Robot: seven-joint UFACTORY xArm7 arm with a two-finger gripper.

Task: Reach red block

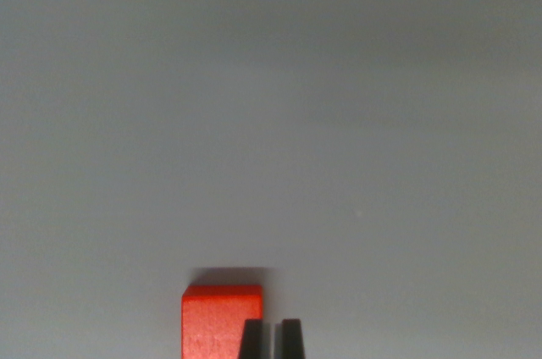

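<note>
Gripper [271,338] fingertips nearly pressed together, slim gap, holding nothing | red block [220,321] just beside, toward wrist view's left, partly behind one fingertip | risk: descending off-centre would nudge block aside

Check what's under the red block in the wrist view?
The red block rests on a plain grey surface, with a dark shadow along its far edge. Its lower part runs off frame, and a finger covers its right corner; nothing else shows beneath it.
</note>
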